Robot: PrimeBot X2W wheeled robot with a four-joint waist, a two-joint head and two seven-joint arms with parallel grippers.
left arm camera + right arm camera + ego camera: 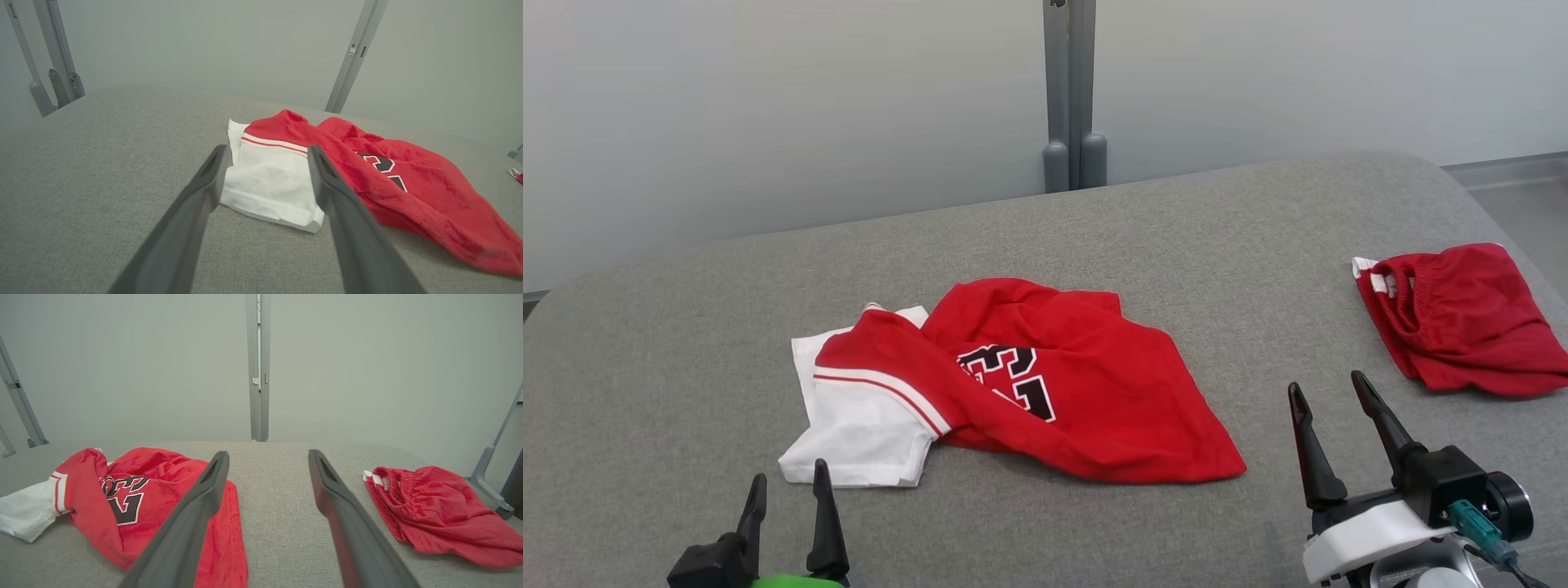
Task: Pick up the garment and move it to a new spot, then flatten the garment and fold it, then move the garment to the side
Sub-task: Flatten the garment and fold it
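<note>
The garment (pixel 1045 376) is a red jersey with white sleeves and black numerals, lying crumpled in the middle of the grey padded table (pixel 1094 237). Its white sleeve (pixel 269 183) sits just beyond my left fingertips, and its red body (pixel 139 498) lies left of my right fingers. My left gripper (pixel 788 482) hovers open at the near edge, just in front of the white sleeve. My right gripper (pixel 1327 390) hovers open to the right of the jersey, above bare fabric. Neither gripper holds anything.
Red shorts (pixel 1462 318) with an elastic waistband lie near the table's right edge, and they are also in the right wrist view (pixel 437 506). A grey post (pixel 1070 90) stands behind the table against the pale wall. Bare table stretches at the left and back.
</note>
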